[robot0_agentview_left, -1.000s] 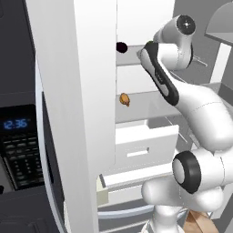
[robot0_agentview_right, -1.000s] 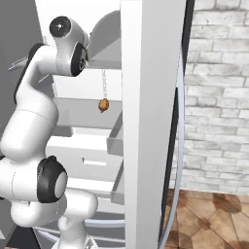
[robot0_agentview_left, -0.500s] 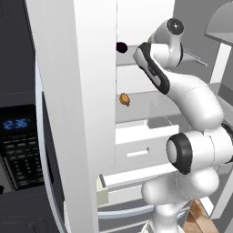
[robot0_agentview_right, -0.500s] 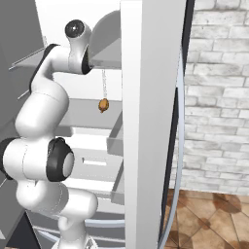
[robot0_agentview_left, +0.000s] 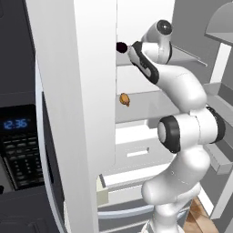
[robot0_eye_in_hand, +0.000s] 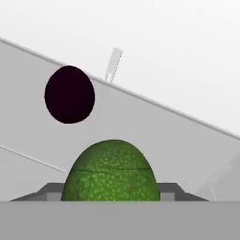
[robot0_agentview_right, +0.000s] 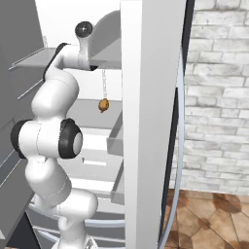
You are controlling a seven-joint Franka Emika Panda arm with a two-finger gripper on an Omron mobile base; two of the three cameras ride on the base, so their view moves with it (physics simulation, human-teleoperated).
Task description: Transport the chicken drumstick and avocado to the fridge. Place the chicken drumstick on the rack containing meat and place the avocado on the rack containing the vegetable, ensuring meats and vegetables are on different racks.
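Gripper (robot0_eye_in_hand: 111, 194) clasps the avocado (robot0_eye_in_hand: 111, 171) at the bottom centre of the hand view, having pushed deeper into the fridge (robot0_agentview_left: 91, 91) over the last second. The eggplant (robot0_eye_in_hand: 70, 94) sits upper left on the upper rack (robot0_eye_in_hand: 154, 136), so setting the avocado down there looks close.

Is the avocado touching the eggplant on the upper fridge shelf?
Apart. The hand view shows bare grey shelf between the avocado and the eggplant beyond it.

One avocado (robot0_eye_in_hand: 111, 171), one eggplant (robot0_eye_in_hand: 70, 94), one meat lump (robot0_agentview_left: 124, 99), one fridge (robot0_agentview_left: 77, 113).
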